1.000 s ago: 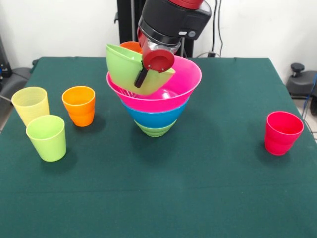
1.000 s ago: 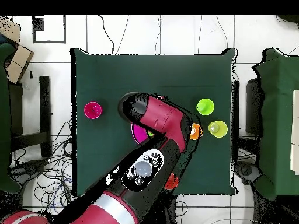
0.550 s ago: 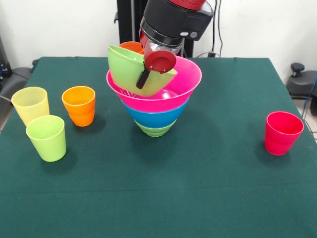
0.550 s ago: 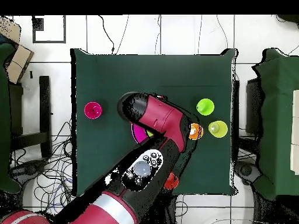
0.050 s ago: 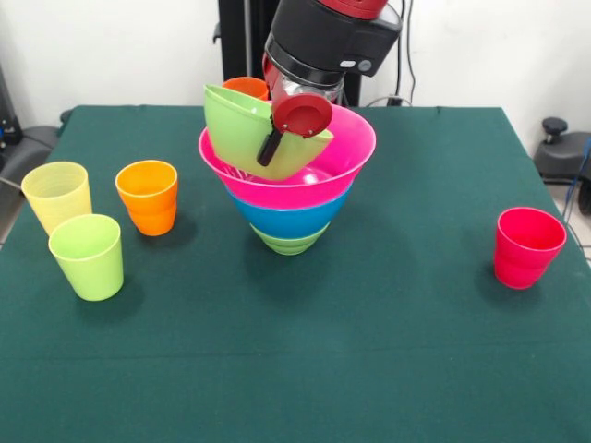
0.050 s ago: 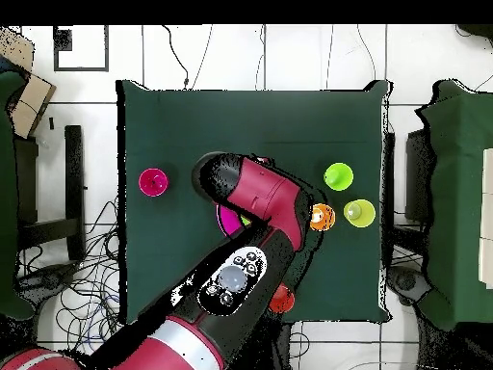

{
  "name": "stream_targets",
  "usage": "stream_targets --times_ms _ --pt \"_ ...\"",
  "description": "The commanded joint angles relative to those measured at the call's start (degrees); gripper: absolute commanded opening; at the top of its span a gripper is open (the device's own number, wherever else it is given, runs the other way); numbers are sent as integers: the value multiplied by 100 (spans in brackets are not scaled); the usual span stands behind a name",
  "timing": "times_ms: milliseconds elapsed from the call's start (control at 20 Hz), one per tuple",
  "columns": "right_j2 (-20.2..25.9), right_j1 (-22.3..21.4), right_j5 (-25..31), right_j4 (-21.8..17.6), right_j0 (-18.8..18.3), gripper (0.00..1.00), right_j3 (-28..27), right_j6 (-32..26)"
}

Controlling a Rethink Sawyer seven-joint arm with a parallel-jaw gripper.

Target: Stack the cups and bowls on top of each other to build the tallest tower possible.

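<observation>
A tower stands at mid table in the front view: a small light green bowl (image 5: 288,244) at the bottom, then a blue bowl (image 5: 291,218), then a pink bowl (image 5: 343,155) on top. My gripper (image 5: 275,138) is shut on the rim of a large light green bowl (image 5: 242,129). That bowl hangs tilted over the left half of the pink bowl. Loose cups stand around: orange (image 5: 148,197), pale yellow (image 5: 57,195) and lime green (image 5: 88,257) at the left, red (image 5: 527,247) at the right. Another orange cup (image 5: 247,88) peeks out behind the held bowl.
In the overhead view the arm (image 6: 260,207) covers most of the tower; only a slice of the pink bowl (image 6: 228,221) shows. A pinkish-red cup (image 6: 152,181) stands left of it, and the lime (image 6: 338,176), yellow (image 6: 359,213) and orange (image 6: 321,218) cups right. A red-orange cup (image 6: 281,303) sits near the table's bottom edge.
The gripper and the light green bowl have shifted slightly to the right in the front view. The cups and the tower have stayed put.
</observation>
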Motion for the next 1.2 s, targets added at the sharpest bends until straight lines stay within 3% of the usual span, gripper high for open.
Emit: stream_targets --times_ms 50,900,950,1200 --pt "433 118 46 149 60 0 96 1250" --pt "478 77 24 157 36 0 140 1202" --pt "475 78 28 154 36 100 137 1201" --pt "467 83 42 152 39 100 131 1208"
